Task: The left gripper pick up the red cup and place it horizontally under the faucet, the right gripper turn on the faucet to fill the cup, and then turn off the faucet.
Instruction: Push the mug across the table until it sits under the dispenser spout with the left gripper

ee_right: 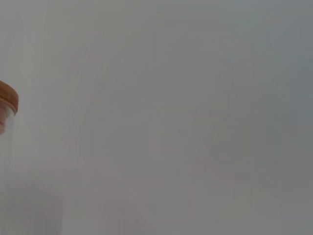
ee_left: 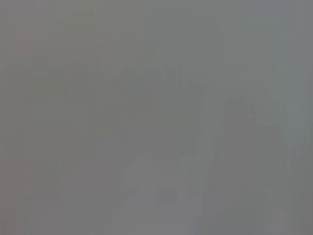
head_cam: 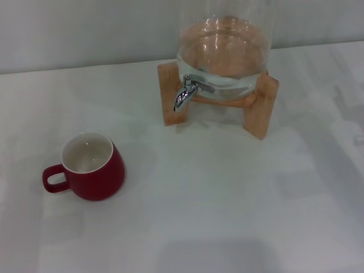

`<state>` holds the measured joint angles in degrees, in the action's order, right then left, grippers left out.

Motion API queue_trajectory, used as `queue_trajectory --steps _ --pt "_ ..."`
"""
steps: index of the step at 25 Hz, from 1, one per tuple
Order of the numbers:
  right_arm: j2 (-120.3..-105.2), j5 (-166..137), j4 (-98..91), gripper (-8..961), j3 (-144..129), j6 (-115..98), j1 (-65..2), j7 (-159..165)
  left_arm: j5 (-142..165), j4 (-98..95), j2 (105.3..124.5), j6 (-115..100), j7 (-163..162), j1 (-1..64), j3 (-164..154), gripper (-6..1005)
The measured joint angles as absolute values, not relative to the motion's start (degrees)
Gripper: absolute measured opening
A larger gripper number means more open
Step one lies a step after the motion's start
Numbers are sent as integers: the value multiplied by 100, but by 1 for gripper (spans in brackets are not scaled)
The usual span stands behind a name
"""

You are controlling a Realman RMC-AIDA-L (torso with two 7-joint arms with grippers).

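Well apart: red cup (head_cam: 91,168), faucet (head_cam: 186,92).

Red cup (head_cam: 91,169) upright, handle pointing left, well apart from the chrome faucet (head_cam: 186,91) behind it

No part of the robot's body shows in any of the three views: no arm, wrist, end effector, cable or marking can be described.

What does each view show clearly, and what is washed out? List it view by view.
Head view: red cup, faucet and glass jar readable, soft shadows on the table. Left wrist view: featureless grey haze. Right wrist view: pale blank, only a brown-edged sliver at one edge.
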<state>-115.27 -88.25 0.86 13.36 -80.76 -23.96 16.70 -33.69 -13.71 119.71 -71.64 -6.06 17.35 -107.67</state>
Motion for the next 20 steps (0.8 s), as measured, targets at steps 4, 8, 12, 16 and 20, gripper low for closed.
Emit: queue_trajectory --steps 4,8,12,16,20 --pt "-11529 -8825 102 658 1336 -8102 -2391 1670 -3370 -1371 11970 -7164 -607 1731 -10767 883" --pt "-11531 -8825 117 659 1336 -8104 -2390 1670 -3361 -1374 11971 -7169 -607 1731 -10773 884" --pt "-11531 -8825 121 659 1336 -8104 -2391 1670 -3363 -1377 11971 -7172 -606 1736 -10776 884" --pt "-11531 -8825 123 659 1336 -8104 -2391 1670 -3364 -1380 11971 -7209 -635 1737 -10776 883" --pt "-11531 -8824 123 659 1320 -8101 -2392 1670 -3332 -1370 11970 -7251 -736 1713 -10802 883"
